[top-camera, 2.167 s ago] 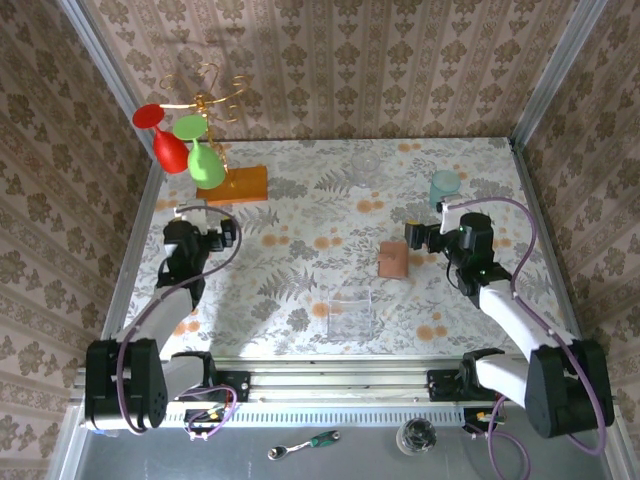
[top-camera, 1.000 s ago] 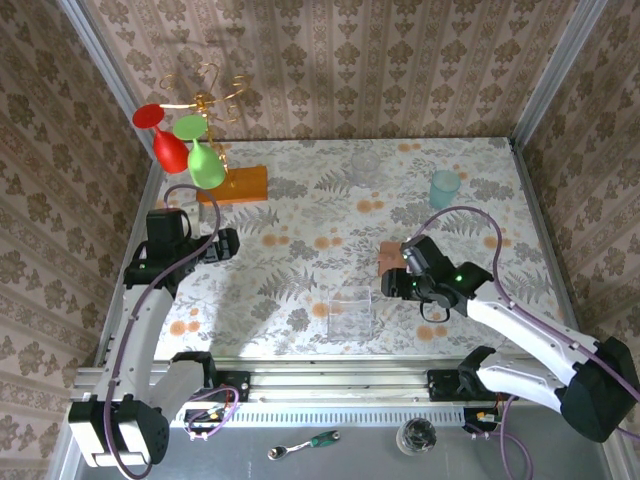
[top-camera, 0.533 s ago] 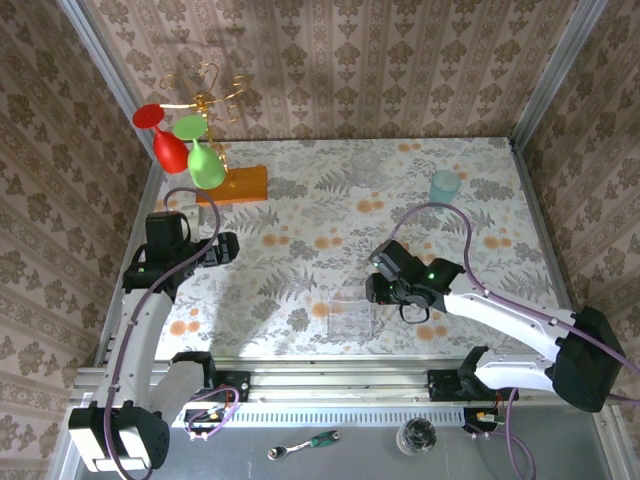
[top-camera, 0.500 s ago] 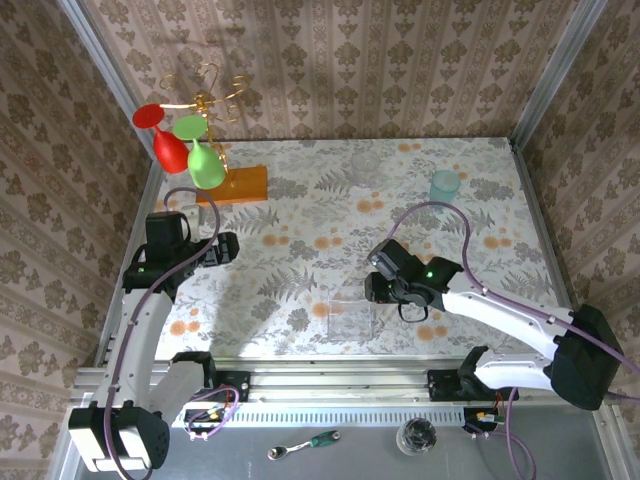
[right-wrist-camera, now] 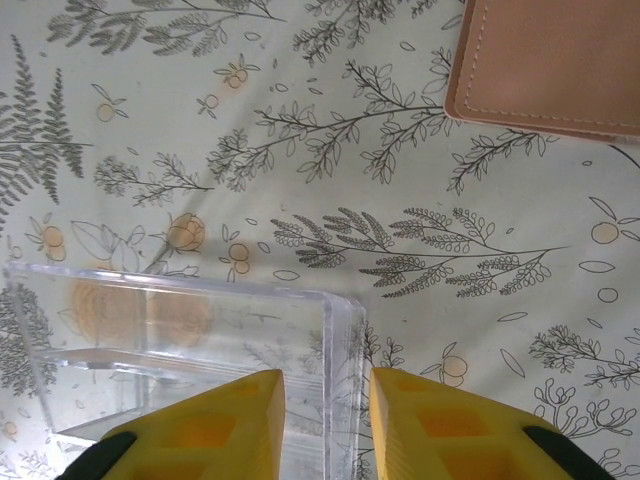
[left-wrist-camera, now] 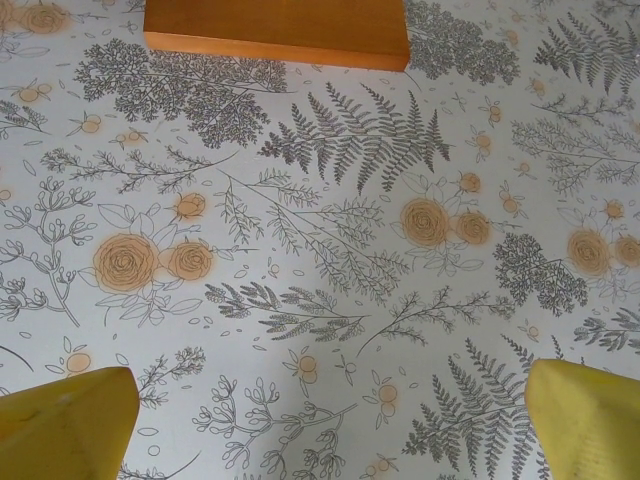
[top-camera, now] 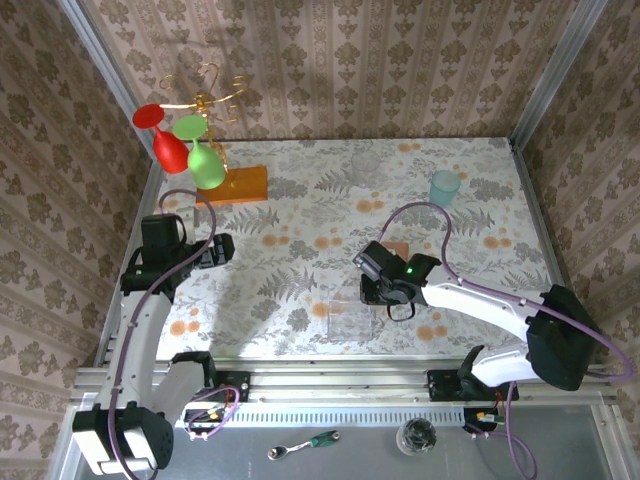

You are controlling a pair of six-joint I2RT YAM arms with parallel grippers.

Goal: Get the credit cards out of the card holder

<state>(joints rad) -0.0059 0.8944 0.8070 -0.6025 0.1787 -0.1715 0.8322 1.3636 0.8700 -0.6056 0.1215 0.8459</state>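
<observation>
Right fingers (right-wrist-camera: 225,425) hover above a wall of the clear plastic box (right-wrist-camera: 180,330), narrowly apart — grip unclear. The closed card holder (right-wrist-camera: 560,60) lies nearby on the table (right-wrist-camera: 300,150). Left fingers (left-wrist-camera: 70,420) — spread wide.

Floral counter (top-camera: 300,215) carries 1 orange slab (top-camera: 235,185), 1 clear box (top-camera: 350,315), 1 brown card holder (right-wrist-camera: 550,60), 1 teal cup (top-camera: 444,187)
</observation>
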